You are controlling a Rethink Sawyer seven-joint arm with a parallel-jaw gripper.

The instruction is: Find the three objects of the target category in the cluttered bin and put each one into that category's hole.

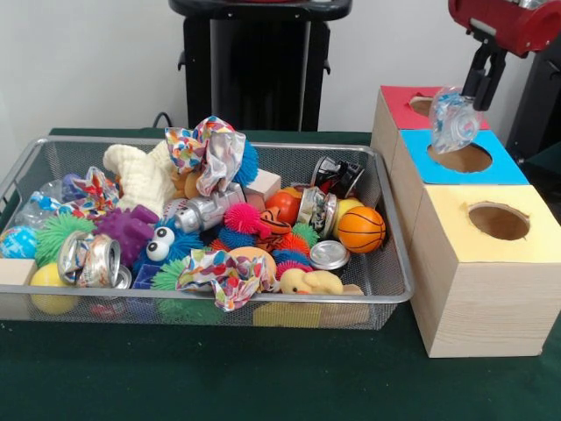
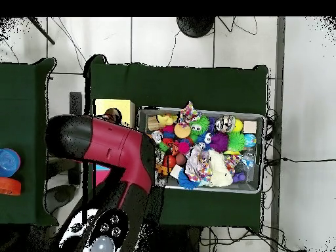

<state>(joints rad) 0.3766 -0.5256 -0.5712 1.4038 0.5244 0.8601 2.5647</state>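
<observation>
A: What is sitting at the left?

B: A wire bin is resting on the green tabletop, holding a crushed can, a purple spiky toy, a patterned wrapper, a yellow duck and a small basketball.

A: And to the right?

B: Three wooden boxes are standing in a row: yellow-topped nearest, blue-topped in the middle, red-topped farthest.

A: And the hand?

B: The hand is hanging over the blue-topped box, grasping a crumpled clear plastic bottle just above that box's hole.
</observation>
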